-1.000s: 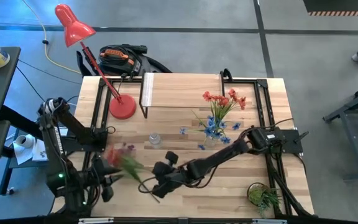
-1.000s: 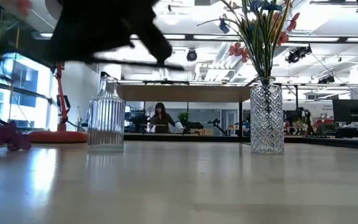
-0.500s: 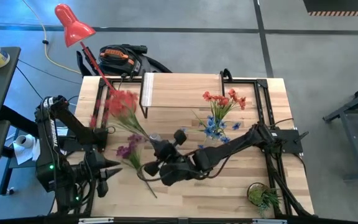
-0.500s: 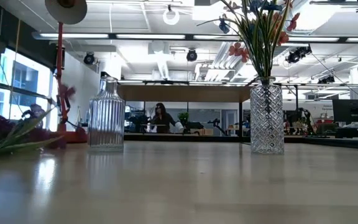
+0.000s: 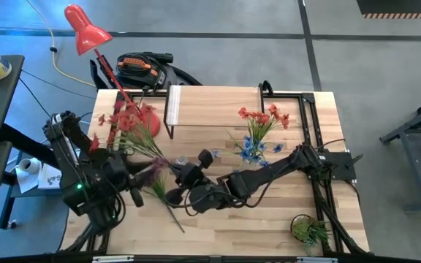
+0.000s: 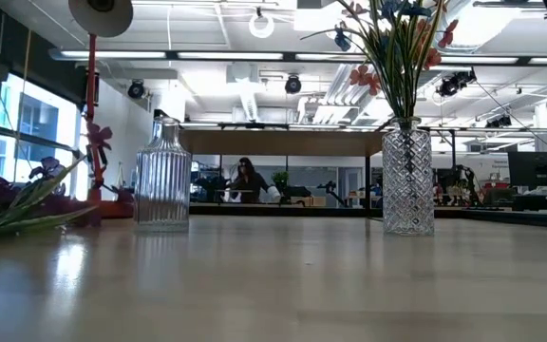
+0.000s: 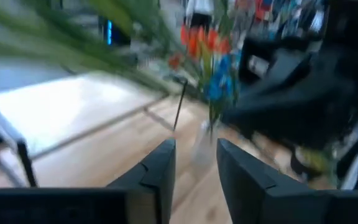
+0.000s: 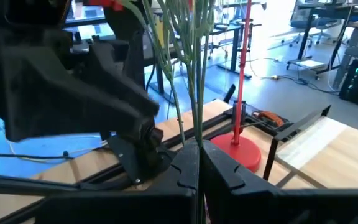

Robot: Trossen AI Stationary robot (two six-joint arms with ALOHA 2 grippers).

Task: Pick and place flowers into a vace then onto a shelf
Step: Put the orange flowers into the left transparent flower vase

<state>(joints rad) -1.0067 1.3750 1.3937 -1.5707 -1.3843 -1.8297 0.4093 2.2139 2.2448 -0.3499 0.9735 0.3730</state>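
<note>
A: Where do your arms stand right now?

B: Your right end effector [image 5: 172, 196] sits over the left-centre of the table [image 5: 283, 219], fingers [image 8: 185, 171] pressed together on the thin green stems of a flower bunch [image 5: 130, 124]. The red blossoms fan out toward the red lamp [image 5: 86, 29] base, and purple heads trail lower by the stems.

A: And the left one?

B: Your left end effector [image 5: 134, 196] hovers at the table's left edge, close beside that bunch, its fingers [image 7: 157, 174] a narrow gap apart with nothing between them.

A: Where are the vases?

B: The ribbed glass vase [image 6: 162, 179] stands upright on the table just beside the right gripper, no stems in it. The cut-glass vase [image 6: 408, 179], further right, already holds red and blue flowers [image 5: 258, 131].

A: And the shelf?

B: The shelf [image 5: 210, 106] stands at the far edge, its plank top bare. A small green plant [image 5: 309, 230] sits near the front right corner.
</note>
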